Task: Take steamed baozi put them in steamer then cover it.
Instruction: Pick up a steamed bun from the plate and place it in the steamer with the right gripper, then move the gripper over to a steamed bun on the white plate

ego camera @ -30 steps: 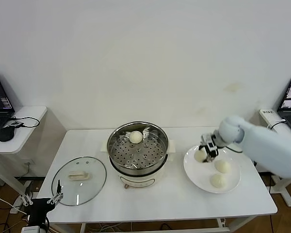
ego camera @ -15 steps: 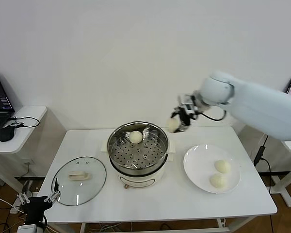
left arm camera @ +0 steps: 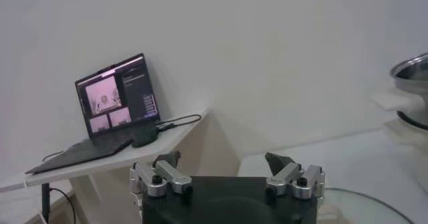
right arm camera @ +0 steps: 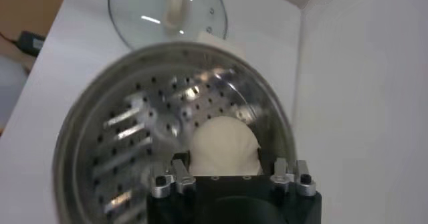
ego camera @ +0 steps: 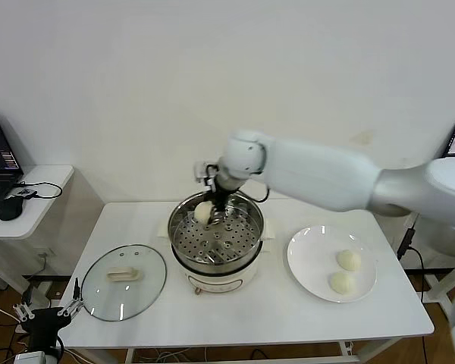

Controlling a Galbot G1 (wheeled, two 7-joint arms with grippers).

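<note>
Bun (ego camera: 202,211) is clamped between the right gripper's (ego camera: 209,206) fingers, low over the steamer (ego camera: 216,236) tray at about 11 o'clock, and appears to hide the one already loaded. Released here, it could land on that one and roll, or stick to a finger. Two more wait on the plate (ego camera: 307,265) at 3 o'clock; the lid (ego camera: 124,281) lies at 8. The left gripper (left arm camera: 227,178) hangs open beyond the table's left corner.

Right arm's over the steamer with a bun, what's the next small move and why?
Probably lower slightly and open the right pincer. It holds a baozi just above the perforated tray inside the steamer, near the back rim. Two baozi wait on the plate; the cover lies on the table, the left pincer raised beside it.
</note>
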